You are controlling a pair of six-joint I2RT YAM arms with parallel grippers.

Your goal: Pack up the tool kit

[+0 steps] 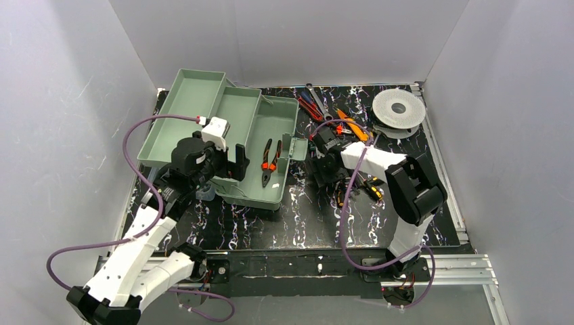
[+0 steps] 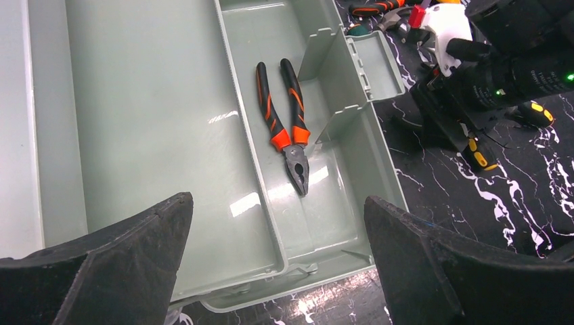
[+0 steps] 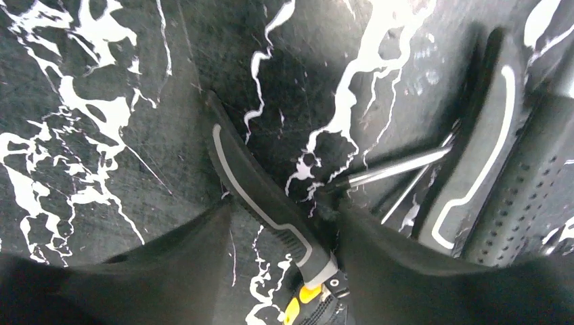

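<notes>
Tool kit (image 1: 223, 128), seen from above, lies open at the far-left corner of the bench (image 1: 284, 217); likely stiff, light and slippery, best held by its rim. Left wrist: left pincer (image 2: 276, 206) gapes above it. Right wrist: right pincer (image 3: 284, 217) stands open astride a black handle (image 3: 257, 193).

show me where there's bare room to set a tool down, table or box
Free: on the table, the near middle strip between the tool kit and the arm bases. Also free are the tool kit's two upper trays and the bottom bin beside the pliers. Crowded: far right, where loose tools pile between the spool and the right gripper.
</notes>
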